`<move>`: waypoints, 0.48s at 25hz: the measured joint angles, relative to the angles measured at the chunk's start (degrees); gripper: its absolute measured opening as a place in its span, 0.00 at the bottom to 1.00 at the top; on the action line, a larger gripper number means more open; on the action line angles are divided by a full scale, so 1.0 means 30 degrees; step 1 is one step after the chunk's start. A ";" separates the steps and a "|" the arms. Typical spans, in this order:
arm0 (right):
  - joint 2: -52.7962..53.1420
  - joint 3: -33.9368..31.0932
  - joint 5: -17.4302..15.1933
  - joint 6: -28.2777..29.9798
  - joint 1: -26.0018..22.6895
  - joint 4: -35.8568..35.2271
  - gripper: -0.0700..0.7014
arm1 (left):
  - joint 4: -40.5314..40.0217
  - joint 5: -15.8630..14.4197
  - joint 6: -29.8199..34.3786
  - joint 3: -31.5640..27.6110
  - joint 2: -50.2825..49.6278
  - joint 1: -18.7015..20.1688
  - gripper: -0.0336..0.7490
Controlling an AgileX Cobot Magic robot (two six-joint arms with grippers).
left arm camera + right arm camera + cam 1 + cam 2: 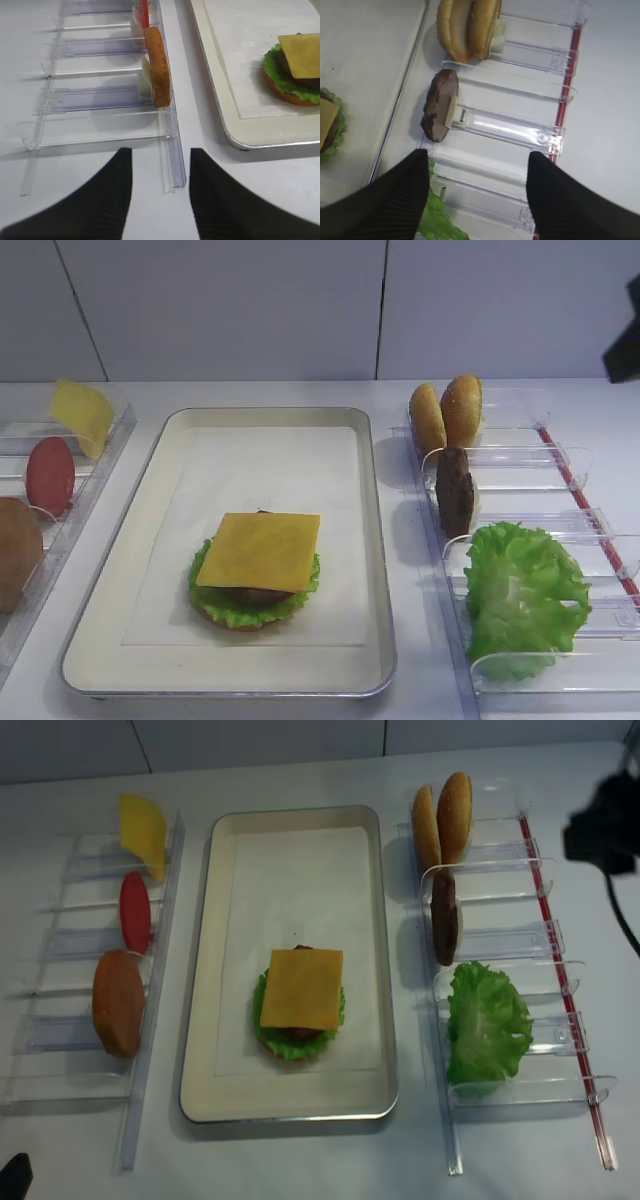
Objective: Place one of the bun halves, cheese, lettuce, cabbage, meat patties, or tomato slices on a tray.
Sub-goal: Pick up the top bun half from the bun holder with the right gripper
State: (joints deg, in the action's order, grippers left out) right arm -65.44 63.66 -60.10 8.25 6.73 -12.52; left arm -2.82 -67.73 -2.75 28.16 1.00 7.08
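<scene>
Meanwhile, a half-built burger, cheese [259, 550] over lettuce [225, 608], sits at six o'clock on the tray [150, 540]. The right end effector [477, 192] hovers with fingers apart and empty above the right rack [520, 132], the meat patty [439, 111] at eleven o'clock from it and the bun halves [467, 27] at twelve. The left end effector [160, 192] also stands apart, holding nothing, just short of the left rack [100, 100]. A descent could strike the clear dividers (hard to see against the white surface [590, 400]) or knock the upright patty from its slot. Both arms are largely out of the overhead views, and the stack's lower layers show from the side.
</scene>
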 joint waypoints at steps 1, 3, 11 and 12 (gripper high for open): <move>-0.0852 0.0849 -0.0225 -0.0275 0.0644 0.0347 0.69 | 0.0008 0.0000 0.0000 0.0000 0.0000 0.0000 0.37; -0.2825 0.2414 -0.0656 -0.1567 0.1910 0.1546 0.69 | 0.0008 0.0000 0.0000 0.0000 0.0000 0.0000 0.37; -0.9339 0.8199 -0.2332 -0.4856 0.3732 0.4174 0.69 | 0.0008 0.0000 0.0000 0.0000 0.0000 0.0000 0.37; -0.9967 0.8749 -0.2361 -0.4956 0.3740 0.4174 0.69 | 0.0008 0.0000 0.0000 0.0000 0.0000 0.0000 0.37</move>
State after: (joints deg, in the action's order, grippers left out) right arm -95.34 89.91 -67.18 -6.61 17.95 0.00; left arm -2.79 -67.73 -2.75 28.16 1.00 7.08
